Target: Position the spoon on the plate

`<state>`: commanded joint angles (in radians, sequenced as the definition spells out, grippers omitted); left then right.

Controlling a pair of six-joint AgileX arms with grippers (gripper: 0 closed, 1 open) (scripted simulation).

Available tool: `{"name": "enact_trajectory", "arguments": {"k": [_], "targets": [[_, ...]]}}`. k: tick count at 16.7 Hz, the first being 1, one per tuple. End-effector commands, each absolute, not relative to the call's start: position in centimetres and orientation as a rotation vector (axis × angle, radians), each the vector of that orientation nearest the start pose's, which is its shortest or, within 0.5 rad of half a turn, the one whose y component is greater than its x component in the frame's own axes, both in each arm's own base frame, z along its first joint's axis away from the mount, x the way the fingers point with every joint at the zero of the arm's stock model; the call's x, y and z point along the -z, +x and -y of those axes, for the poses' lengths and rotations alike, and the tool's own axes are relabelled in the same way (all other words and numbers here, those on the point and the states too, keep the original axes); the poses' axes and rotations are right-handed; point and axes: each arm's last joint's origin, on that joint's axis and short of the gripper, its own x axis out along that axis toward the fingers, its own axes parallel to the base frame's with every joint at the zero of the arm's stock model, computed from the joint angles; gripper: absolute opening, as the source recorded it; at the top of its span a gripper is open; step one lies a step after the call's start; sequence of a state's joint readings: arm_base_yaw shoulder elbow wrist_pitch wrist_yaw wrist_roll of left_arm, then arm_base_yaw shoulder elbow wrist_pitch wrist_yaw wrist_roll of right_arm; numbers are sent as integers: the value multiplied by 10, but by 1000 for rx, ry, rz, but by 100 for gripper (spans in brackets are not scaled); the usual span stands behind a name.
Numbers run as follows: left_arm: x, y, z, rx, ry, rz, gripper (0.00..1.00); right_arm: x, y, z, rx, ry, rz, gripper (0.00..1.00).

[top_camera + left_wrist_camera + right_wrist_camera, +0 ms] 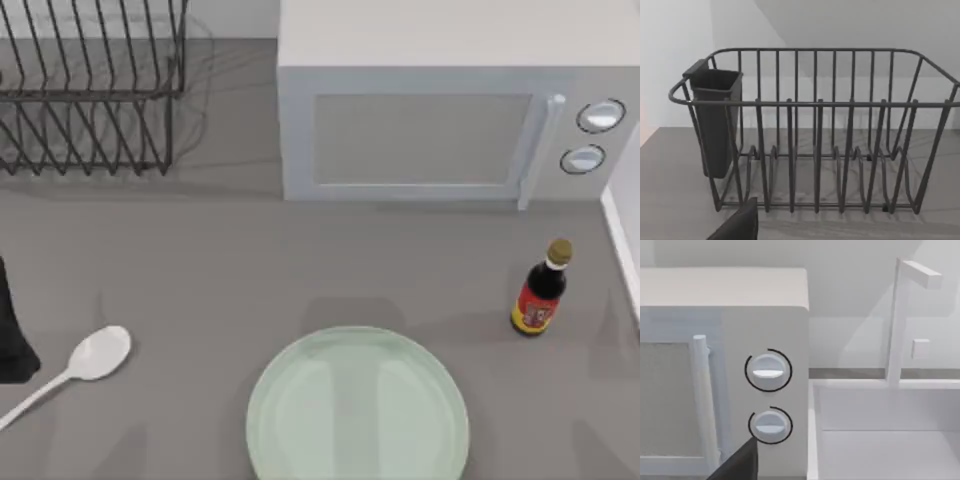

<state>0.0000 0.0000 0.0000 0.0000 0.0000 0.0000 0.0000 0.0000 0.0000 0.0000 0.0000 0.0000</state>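
Note:
The white spoon (88, 362) lies on the grey table at the left, its bowl toward the middle and its handle running off to the front left. The pale-green plate (357, 410) sits at the front centre with nothing on it, well to the right of the spoon. My left gripper (14, 335) is a dark shape at the table's left edge, just left of the spoon's bowl and apart from it. A dark part of my right gripper (737, 465) shows in the right wrist view, facing the microwave's knobs.
A dark wire dish rack (90, 90) with a cutlery cup (715, 120) stands at the back left. A white microwave (440, 110) fills the back centre and right. A dark sauce bottle (541, 290) stands right of the plate. A white sink (885, 440) borders the right side.

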Motion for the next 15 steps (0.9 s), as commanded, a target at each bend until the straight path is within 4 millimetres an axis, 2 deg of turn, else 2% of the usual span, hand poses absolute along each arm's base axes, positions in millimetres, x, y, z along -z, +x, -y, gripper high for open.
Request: {"name": "enact_trajectory", "arguments": {"k": [4,7,10,15], "targets": [[-164,106,1,-1,29,-36,100,-160,106,1,0,0,0,100],[-178,109,1,7,124,-173,100,-160,106,1,0,0,0,100],[-191,122,0,51,258,-421,100,-160,106,1,0,0,0,100],[-196,161,-1,244,475,-944,100,-160,106,1,0,0,0,100]]}}
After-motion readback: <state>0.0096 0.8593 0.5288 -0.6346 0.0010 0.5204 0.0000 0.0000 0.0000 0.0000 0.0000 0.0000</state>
